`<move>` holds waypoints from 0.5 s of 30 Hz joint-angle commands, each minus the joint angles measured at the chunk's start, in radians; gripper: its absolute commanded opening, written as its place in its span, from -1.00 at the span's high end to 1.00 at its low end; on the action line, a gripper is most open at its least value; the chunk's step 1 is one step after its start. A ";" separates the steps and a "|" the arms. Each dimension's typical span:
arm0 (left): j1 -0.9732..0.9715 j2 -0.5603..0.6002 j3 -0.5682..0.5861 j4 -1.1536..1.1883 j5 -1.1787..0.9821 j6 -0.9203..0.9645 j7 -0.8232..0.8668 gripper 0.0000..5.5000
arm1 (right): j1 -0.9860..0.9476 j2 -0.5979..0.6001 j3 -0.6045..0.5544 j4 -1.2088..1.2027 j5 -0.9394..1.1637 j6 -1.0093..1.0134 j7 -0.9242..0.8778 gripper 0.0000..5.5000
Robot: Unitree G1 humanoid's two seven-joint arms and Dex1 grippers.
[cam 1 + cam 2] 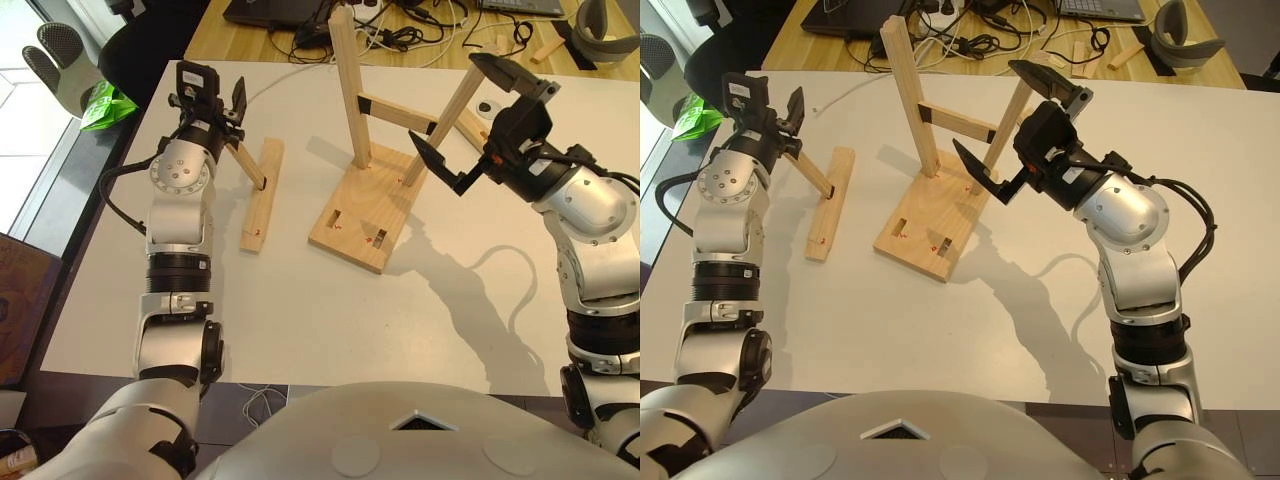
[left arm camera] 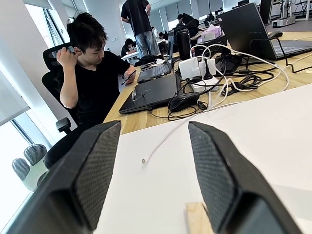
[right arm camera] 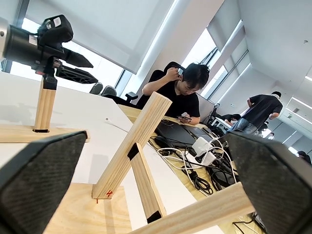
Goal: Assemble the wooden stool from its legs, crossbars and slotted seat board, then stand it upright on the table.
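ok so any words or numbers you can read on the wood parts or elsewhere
Nothing reads clearly.
Red marks by the slots of the seat board: too small to read.
Red mark on the loose leg: too small.
Red mark at the foot of an upright leg: unclear.

Legs (image 1: 352, 90) on seat board (image 1: 345, 238), spare leg (image 1: 262, 195) left
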 commanded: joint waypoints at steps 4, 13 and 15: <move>-0.122 -0.022 0.026 -0.200 -0.045 0.180 0.000 0.07 | 0.012 0.012 0.012 0.001 -0.010 -0.007 -0.008 -0.96; -0.237 0.217 0.268 -0.290 -0.082 0.341 0.034 0.07 | 0.039 0.009 -0.002 -0.020 -0.014 -0.002 -0.023 -0.96; -0.006 0.250 0.202 -0.328 -0.073 0.351 -0.082 0.07 | 0.035 0.008 -0.001 -0.020 -0.012 -0.001 -0.025 -0.96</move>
